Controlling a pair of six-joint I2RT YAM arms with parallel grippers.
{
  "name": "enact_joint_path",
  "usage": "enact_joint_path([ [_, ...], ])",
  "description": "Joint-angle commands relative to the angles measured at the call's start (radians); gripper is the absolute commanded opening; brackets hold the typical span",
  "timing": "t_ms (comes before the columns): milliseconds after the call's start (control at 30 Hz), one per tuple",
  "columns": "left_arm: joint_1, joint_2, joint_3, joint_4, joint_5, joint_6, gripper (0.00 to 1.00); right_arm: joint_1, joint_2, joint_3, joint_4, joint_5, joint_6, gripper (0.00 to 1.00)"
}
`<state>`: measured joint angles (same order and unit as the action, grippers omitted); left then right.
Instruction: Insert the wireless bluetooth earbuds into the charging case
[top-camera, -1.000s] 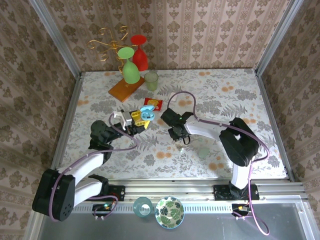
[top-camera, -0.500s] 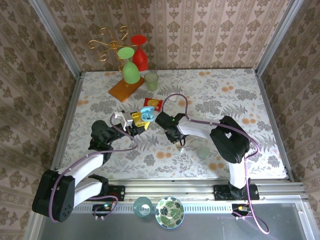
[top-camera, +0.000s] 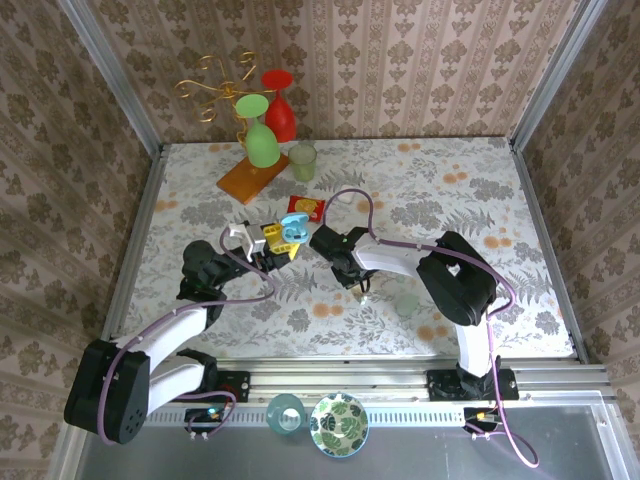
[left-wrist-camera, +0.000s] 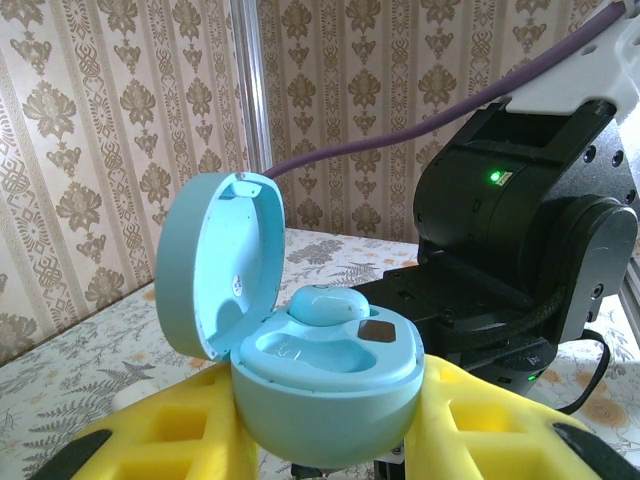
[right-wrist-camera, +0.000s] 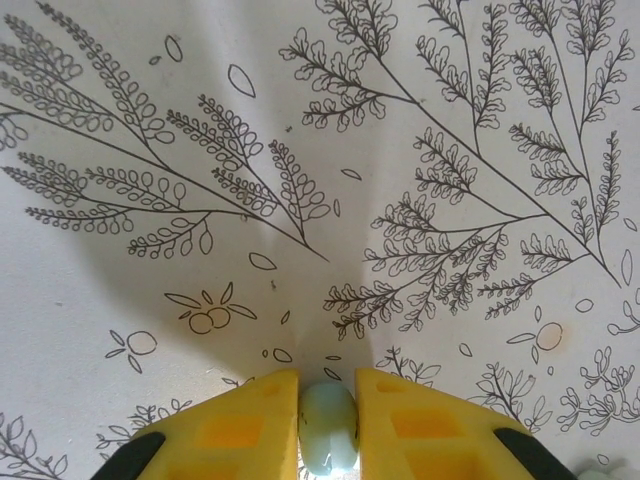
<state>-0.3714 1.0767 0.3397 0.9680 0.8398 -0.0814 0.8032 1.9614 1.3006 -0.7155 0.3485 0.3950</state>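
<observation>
Right wrist view: the right pincer (right-wrist-camera: 328, 388) pinches a bud (right-wrist-camera: 328, 438) between its tips, low over the desk (right-wrist-camera: 150, 150). The left pincer (left-wrist-camera: 325, 452) clamps the open case (left-wrist-camera: 320, 395) aloft, with one seated bud (left-wrist-camera: 325, 303) beside an empty socket (left-wrist-camera: 298, 352). So slight a hold on so smooth a thing may let it slip or twist, arriving askew and nudging the case.

Right hand (right-wrist-camera: 328, 398) pinches an earbud (right-wrist-camera: 328, 438) over fern-print tablecloth (right-wrist-camera: 420, 150).
</observation>
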Motion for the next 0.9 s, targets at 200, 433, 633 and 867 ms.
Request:
enact_joint_path([
  [200, 0.002, 0.031, -0.003, 0.084, 0.003, -0.006, 0.26, -0.072, -0.175, -0.07, 0.092, -0.112, 0.0, 0.16],
  [433, -0.026, 0.129, 0.015, 0.206, -0.007, -0.024, 0.26, -0.167, -0.476, -0.213, 0.356, -0.441, -0.002, 0.16],
  [633, -0.053, 0.187, 0.029, 0.249, -0.039, -0.002, 0.26, -0.173, -0.661, -0.265, 0.552, -0.653, -0.003, 0.16],
  [867, -0.078, 0.237, 0.044, 0.265, -0.065, 0.026, 0.25, -0.143, -0.699, -0.255, 0.727, -0.784, 0.031, 0.15],
])
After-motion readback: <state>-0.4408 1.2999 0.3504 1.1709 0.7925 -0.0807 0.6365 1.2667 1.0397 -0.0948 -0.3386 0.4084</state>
